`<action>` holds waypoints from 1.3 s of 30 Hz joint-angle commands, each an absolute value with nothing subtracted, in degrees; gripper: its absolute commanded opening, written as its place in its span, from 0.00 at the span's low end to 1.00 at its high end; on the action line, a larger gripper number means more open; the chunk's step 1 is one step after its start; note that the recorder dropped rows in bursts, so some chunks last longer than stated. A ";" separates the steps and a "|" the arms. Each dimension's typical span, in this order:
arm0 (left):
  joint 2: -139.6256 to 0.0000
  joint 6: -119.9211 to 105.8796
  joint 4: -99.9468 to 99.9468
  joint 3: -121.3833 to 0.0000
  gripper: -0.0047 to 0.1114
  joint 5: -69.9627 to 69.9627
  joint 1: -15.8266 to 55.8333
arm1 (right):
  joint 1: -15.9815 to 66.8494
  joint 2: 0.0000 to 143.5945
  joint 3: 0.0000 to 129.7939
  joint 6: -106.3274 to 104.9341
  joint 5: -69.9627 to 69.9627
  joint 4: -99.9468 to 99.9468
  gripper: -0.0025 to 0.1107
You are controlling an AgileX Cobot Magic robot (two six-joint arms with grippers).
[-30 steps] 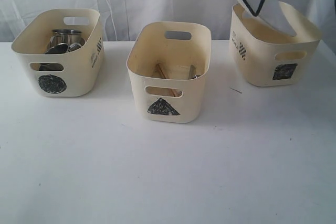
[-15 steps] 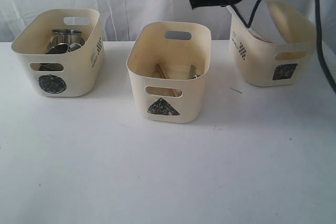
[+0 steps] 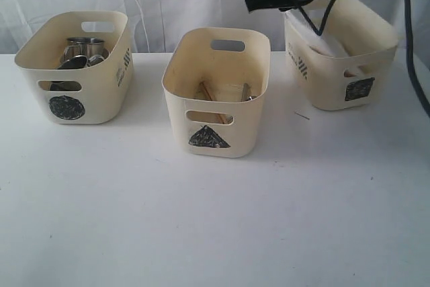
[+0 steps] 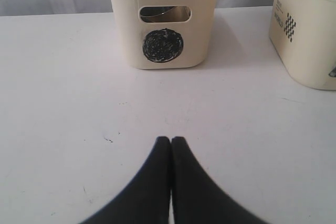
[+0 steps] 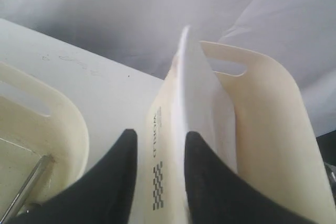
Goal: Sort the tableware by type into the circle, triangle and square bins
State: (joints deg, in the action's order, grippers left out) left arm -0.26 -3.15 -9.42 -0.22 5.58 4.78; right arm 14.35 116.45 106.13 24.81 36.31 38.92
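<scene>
Large white square plate (image 5: 202, 98) on edge inside the cream plastic bin with the black square mark (image 3: 329, 92), directly under and just ahead of the right claw (image 5: 160, 134). Claw fingers apart, plate's thin rim rising beyond the gap. Contact between one finger and the plate hard to judge from here.

Beside that claw, toward the table's middle, the cream bin with the black triangle (image 3: 215, 102), wooden chopsticks (image 3: 207, 91) and steel cutlery (image 5: 23, 195) in its bottom. Far from that claw, the cream bin with the black circle (image 3: 77, 82), steel handled mugs (image 3: 84, 48) inside.

Left claw (image 4: 170, 141) low over the white table (image 4: 63, 103), fingers pressed together on nothing, circle bin straight ahead of it, well apart.
</scene>
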 commanded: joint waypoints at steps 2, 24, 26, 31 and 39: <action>0.00 -2.92 -9.71 0.00 0.04 5.57 4.75 | 14.16 115.70 106.71 24.34 35.81 39.49 0.31; 0.00 -2.92 -9.71 0.00 0.04 5.57 4.75 | 11.35 84.72 73.49 31.11 32.49 42.39 0.15; 0.00 -2.92 -9.71 0.00 0.04 5.57 4.75 | 11.35 79.90 67.90 32.34 31.84 42.39 0.08; 0.00 -2.92 -9.71 0.00 0.04 5.57 4.75 | 11.35 67.18 52.04 35.17 27.69 42.39 0.02; 0.00 -2.92 -9.71 0.00 0.04 5.57 4.75 | 11.35 50.19 31.90 37.35 25.59 41.55 0.02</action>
State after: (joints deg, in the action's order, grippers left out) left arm -0.26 -3.15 -9.42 -0.22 5.58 4.78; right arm 11.64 55.32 36.73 35.38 26.57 41.79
